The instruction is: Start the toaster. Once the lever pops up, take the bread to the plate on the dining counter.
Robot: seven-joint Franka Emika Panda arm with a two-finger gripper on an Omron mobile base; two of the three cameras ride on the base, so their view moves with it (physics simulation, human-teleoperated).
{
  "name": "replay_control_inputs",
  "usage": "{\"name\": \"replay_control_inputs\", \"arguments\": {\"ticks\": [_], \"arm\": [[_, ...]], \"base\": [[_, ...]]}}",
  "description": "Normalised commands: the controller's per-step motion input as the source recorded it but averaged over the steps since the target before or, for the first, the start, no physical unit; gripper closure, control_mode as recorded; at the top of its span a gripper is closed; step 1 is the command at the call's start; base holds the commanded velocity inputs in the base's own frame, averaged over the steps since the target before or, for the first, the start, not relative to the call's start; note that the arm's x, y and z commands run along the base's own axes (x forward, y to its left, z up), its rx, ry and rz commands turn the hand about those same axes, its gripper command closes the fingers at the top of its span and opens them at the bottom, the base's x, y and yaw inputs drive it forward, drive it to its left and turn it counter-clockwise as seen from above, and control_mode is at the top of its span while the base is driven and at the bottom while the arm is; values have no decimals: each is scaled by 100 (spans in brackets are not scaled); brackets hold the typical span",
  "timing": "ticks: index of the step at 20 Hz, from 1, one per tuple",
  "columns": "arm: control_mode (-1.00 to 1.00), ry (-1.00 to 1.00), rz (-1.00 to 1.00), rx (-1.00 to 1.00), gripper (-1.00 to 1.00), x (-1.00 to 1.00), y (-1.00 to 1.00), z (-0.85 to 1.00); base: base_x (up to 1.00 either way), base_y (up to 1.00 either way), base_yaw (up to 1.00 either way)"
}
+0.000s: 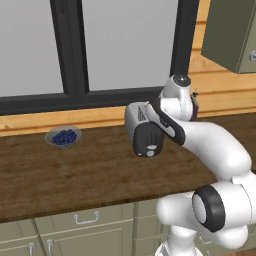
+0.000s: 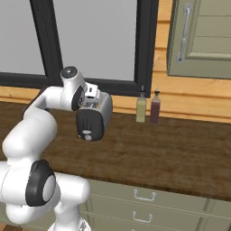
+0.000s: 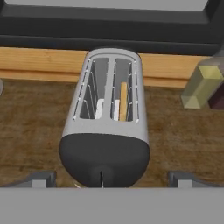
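You have the rounded silver-grey metal toaster point(image 3: 106, 118) with its black end panel point(image 3: 104, 159) toward you, standing on the dark wood-grain counter point(image 1: 60, 175) below the window. The thin cream bread slice point(image 3: 123, 101) stands upright in its right slot. Your two-finger gripper point(image 3: 111, 178) hovers above the toaster's near end, jaws spread wide, pinching nothing. A yellowish bottle point(image 2: 141, 108) stands right of the toaster.
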Motion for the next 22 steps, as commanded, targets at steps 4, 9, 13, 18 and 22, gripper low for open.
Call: {"name": "replay_control_inputs", "arguments": {"ticks": [4,9,13,18,22], "arm": [[-100,-4,0,1,-100,2,-21,-18],[-100,0,0,0,-100,11,-7,-6],[-100,-2,-5,0,-100,28,2,-19],[-100,0,-9,6,-100,18,0,-16],[-100,0,-6,2,-100,14,0,-8]], "base": [[0,0,0],[0,0,0],[0,0,0],[0,0,0],[0,0,0]]}}
